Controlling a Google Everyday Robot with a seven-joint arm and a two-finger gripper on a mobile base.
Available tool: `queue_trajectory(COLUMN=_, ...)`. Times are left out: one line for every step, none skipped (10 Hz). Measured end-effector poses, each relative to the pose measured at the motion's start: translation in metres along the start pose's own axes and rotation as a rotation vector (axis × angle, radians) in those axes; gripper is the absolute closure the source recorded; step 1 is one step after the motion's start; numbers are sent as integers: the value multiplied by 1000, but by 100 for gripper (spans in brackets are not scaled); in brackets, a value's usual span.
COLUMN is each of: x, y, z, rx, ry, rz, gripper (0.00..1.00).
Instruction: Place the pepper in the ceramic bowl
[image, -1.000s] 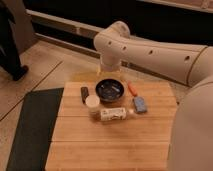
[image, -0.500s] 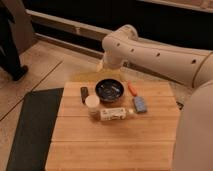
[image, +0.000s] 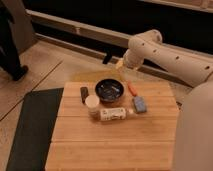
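Note:
The pepper, a slim orange-red piece, lies on the wooden table just right of the ceramic bowl. That bowl is dark, glossy and round and stands at the table's far middle. My gripper is a small pale shape at the end of the white arm. It hangs beyond the table's far edge, above and behind the bowl, well clear of the pepper. It is open and holds nothing that I can see.
A blue-grey block lies right of the bowl, near the pepper. A white cup, a lying white bottle and a small dark object sit in front and left. A dark mat covers the floor at left.
The arm's elbow has swung to the right. The things on the table have not moved.

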Motion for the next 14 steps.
queue_trajectory(x=-1, y=-15, z=6, rx=22, ry=23, rz=2, gripper=35)
queue_trajectory(x=-2, y=-34, z=17, rx=52, ry=60, rz=1, gripper=35)
queue_trajectory(x=-2, y=-46, z=27, rx=77, ry=99, rz=-3, gripper=35)
queue_trajectory(x=-2, y=-52, z=35, rx=91, ry=125, rz=-6, gripper=35)
queue_trajectory(x=-3, y=-57, z=36, rx=101, ry=133, rz=-7, gripper=35)
queue_trajectory(x=-2, y=-58, z=36, rx=102, ry=134, rz=-6, gripper=35)
queue_trajectory(x=-2, y=-58, z=36, rx=102, ry=134, rz=-5, gripper=35)
queue_trajectory(x=-3, y=-58, z=36, rx=104, ry=131, rz=-10, gripper=35)
queue_trajectory(x=-2, y=-60, z=39, rx=110, ry=130, rz=-27, gripper=35)
queue_trajectory(x=0, y=-65, z=44, rx=119, ry=134, rz=-56, gripper=35)
queue_trajectory(x=3, y=-73, z=52, rx=133, ry=142, rz=-84, gripper=35)
queue_trajectory(x=7, y=-83, z=61, rx=148, ry=155, rz=-108, gripper=35)
queue_trajectory(x=10, y=-91, z=68, rx=155, ry=166, rz=-117, gripper=35)
queue_trajectory(x=13, y=-102, z=78, rx=162, ry=180, rz=-124, gripper=35)
